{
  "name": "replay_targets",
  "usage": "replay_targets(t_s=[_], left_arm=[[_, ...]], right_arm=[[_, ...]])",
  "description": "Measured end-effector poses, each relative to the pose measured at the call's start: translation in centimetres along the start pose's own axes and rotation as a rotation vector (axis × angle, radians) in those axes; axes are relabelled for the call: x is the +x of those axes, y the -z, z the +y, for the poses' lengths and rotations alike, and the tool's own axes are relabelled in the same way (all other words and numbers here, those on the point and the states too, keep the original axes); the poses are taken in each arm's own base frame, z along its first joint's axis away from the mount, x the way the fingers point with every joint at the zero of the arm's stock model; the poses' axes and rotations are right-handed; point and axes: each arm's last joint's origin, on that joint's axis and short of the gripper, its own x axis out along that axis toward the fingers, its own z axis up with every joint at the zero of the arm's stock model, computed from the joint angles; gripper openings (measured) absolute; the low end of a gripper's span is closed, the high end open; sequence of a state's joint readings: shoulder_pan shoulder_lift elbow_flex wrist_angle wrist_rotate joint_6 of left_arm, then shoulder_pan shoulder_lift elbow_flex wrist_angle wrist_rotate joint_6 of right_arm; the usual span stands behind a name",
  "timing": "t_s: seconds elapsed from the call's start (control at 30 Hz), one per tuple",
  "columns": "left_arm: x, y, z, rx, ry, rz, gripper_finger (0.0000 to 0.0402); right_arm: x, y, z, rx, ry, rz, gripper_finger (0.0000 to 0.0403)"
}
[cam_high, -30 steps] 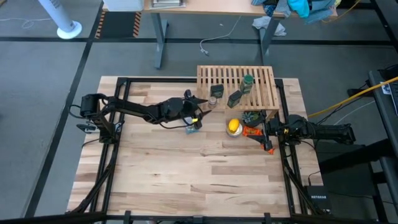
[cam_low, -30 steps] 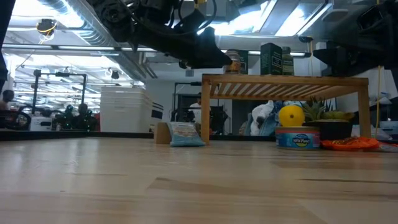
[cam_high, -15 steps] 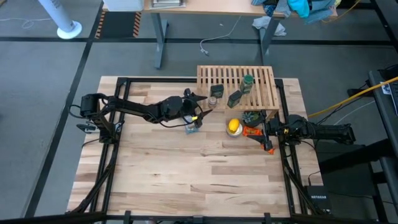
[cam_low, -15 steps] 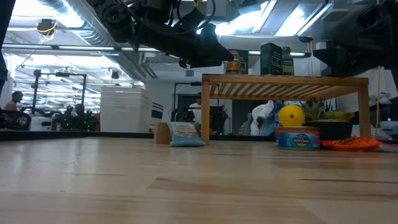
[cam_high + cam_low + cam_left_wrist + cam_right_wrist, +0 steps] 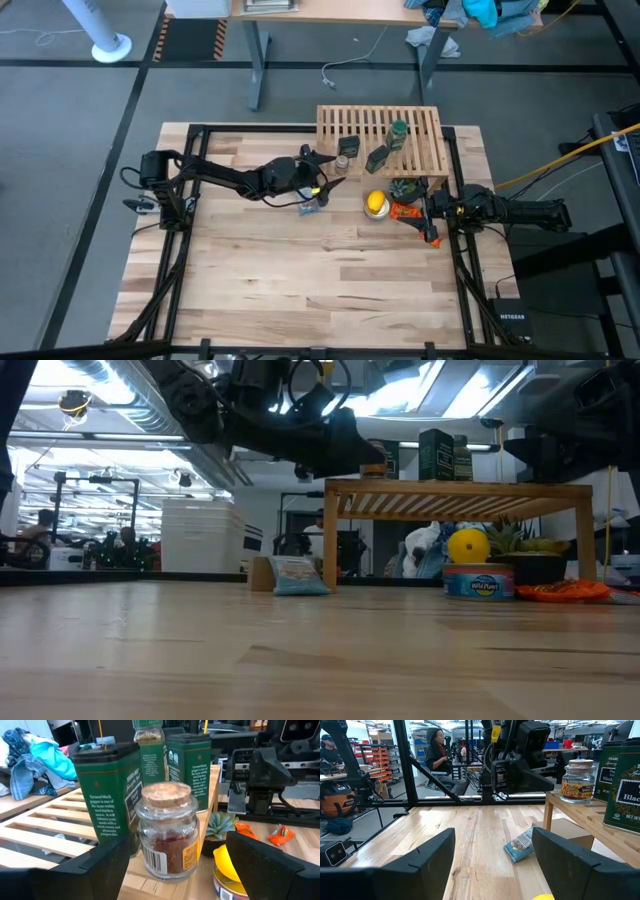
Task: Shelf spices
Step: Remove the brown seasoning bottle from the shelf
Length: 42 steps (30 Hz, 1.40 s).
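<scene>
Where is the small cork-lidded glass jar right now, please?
The glass jar stands on the wooden shelf at its left front edge, beside a green-labelled tin, between the open fingers of the left end effector.

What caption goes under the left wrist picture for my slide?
Left gripper open around the corked glass jar on the wooden shelf, two green tins and a bottle behind.

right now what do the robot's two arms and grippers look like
Both arms are dark, nearly black, jointed links on a black frame. The left arm has thin cabling looping along it and a yellow mark near its gripper. The right arm is a straighter black tube ending in the right gripper. Both grippers have wide, flat, matte black fingers.
</scene>
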<state>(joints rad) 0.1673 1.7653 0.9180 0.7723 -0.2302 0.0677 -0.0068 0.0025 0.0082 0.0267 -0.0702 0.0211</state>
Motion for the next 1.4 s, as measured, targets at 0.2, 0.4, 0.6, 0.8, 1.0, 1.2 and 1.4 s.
replay_targets(t_s=[0.2, 0.4, 0.6, 0.8, 1.0, 1.2, 1.4], left_arm=[[0.1, 0.0, 0.4, -0.002, -0.010, -0.003, 0.0318], [0.7, 0.5, 0.2, 0.003, -0.012, -0.010, 0.0318], [1.6, 0.7, 0.2, 0.005, -0.012, -0.001, 0.0316], [1.6, 0.6, 0.2, 0.017, -0.012, 0.003, 0.0275], [1.5, 0.8, -0.1, 0.024, -0.006, 0.020, 0.0196], [1.5, 0.8, -0.3, 0.024, -0.005, 0.030, 0.0174], [0.9, 0.3, -1.3, 0.045, -0.015, 0.035, 0.0174]], right_arm=[[0.0, 0.0, 0.0, 0.000, 0.000, 0.000, 0.0270], [0.0, 0.0, 0.0, 0.000, 0.000, 0.000, 0.0270], [0.0, 0.0, 0.0, 0.000, 0.000, 0.000, 0.0270], [0.0, 0.0, 0.0, 0.000, 0.000, -0.001, 0.0270], [0.0, 0.0, 0.0, 0.000, 0.000, 0.000, 0.0270], [0.0, 0.0, 0.0, 0.000, 0.000, 0.000, 0.0270], [0.0, 0.0, 0.0, 0.000, 0.000, 0.000, 0.0270]])
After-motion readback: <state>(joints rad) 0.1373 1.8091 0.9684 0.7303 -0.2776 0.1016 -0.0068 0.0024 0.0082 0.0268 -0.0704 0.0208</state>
